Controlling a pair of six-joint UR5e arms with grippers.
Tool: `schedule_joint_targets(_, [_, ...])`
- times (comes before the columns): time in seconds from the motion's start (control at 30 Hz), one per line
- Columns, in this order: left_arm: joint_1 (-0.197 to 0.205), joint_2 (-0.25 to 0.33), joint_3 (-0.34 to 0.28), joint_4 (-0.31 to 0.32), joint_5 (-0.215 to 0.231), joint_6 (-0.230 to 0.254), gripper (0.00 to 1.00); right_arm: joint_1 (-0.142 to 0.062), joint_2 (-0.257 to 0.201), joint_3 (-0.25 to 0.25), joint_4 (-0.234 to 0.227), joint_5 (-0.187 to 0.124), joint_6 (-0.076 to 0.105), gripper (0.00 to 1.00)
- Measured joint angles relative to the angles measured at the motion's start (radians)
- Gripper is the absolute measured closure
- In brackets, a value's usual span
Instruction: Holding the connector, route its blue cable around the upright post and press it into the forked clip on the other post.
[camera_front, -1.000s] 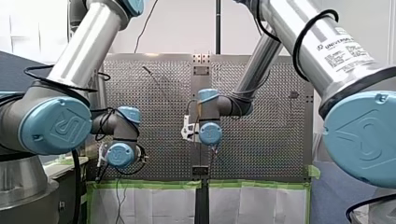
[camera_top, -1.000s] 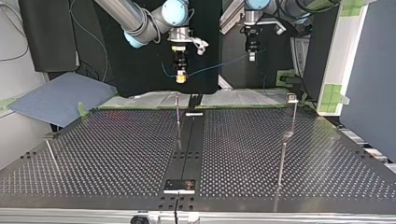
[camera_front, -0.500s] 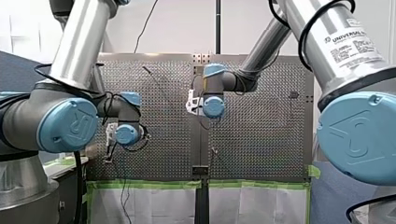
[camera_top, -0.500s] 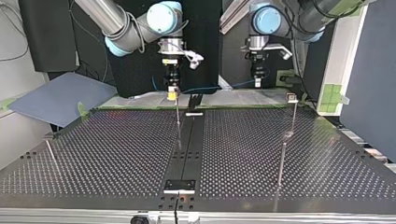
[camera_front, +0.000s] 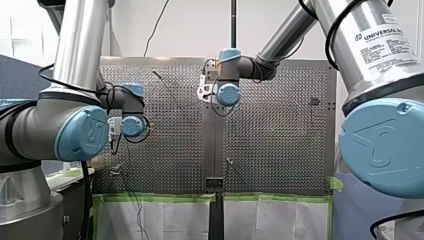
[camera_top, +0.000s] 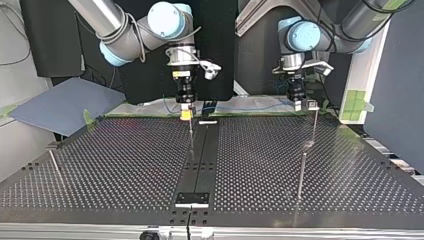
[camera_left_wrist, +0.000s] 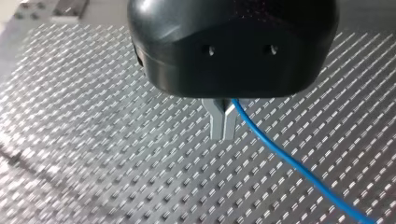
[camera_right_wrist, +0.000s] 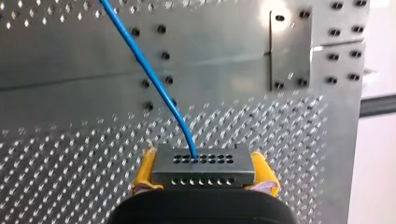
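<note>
Right end effector (camera_right_wrist: 203, 173): yellow pads (camera_right_wrist: 145, 169) clamped on either end of the connector (camera_right_wrist: 203, 167), a small metal block with rows of holes, held firm. The blue cable (camera_right_wrist: 154, 79) leaves the block's upper face and runs off over the perforated bench (camera_right_wrist: 70, 154). Left end effector (camera_left_wrist: 223, 125): black body, two metal fingers (camera_left_wrist: 215, 122) pressed together with only a thin seam between them. The cable comes out at their root on one side and trails away across the plate, so the grip reads as closed on the cable. Top view: right end effector (camera_top: 185, 113), its arm entering at the view's left, hangs at the bench's far edge, its yellow tip right over the top of the thin centre post (camera_top: 191, 135). Contact there cannot be told. Left end effector (camera_top: 297, 102), at the view's right, hangs just beside the clip (camera_top: 312, 104) that heads the far post on that side. The clip's fork is too small to make out. Between the two end effectors the cable shows only as a faint blue line low along the far edge, and whether it touches post or clip cannot be told. Front view: both end effectors are hidden under their wrists.
</note>
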Motion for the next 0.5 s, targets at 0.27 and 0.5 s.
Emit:
schedule_joint_targets(0.27, [0.065,0.065,0.045,-0.065,-0.001,-0.049,1.00,0.000,0.000,-0.042,0.052,-0.076,-0.016,1.00])
schedule_joint_targets(0.5, [0.095,0.128,0.106,-0.128,-0.018,-0.087,1.00,0.000,0.001,-0.089,0.091,-0.130,-0.017,1.00])
